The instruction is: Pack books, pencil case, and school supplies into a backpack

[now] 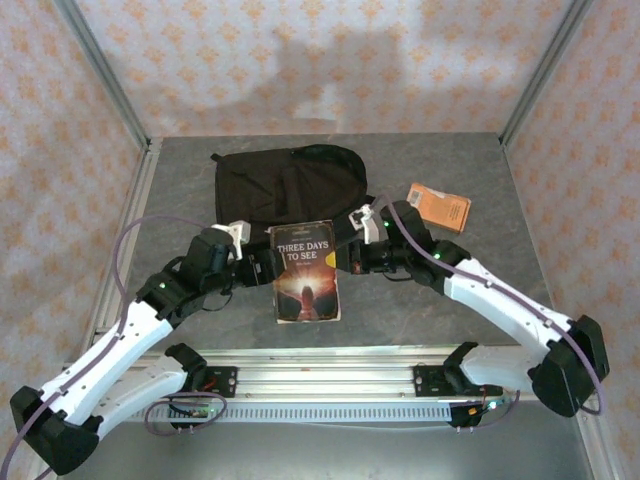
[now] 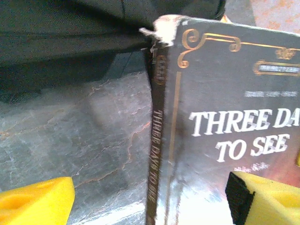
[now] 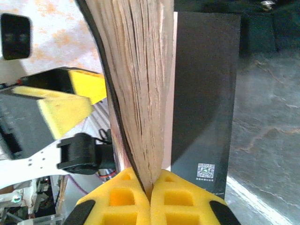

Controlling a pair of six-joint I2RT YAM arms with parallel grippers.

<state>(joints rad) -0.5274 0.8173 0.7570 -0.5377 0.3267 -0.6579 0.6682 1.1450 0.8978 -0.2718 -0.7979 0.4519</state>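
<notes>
Left gripper [image 1: 262, 266] is spread wide around the book's [image 1: 306, 272] left edge, not clamping it. The backpack [image 1: 290, 180] sits right behind the book, and the right gripper [image 3: 151, 197] is pinched tight on the book's right-hand pages.

The desk [image 1: 180, 200] is a grey, veined, stone-look top with a metal rail [image 1: 320, 380] along its near edge. A black backpack [image 1: 285, 185] lies flat on it just beyond the left gripper [image 1: 266, 266] and the right gripper [image 1: 340, 258]. An orange booklet [image 1: 440, 207] lies beyond the right gripper and to its right, apart from the backpack.
</notes>
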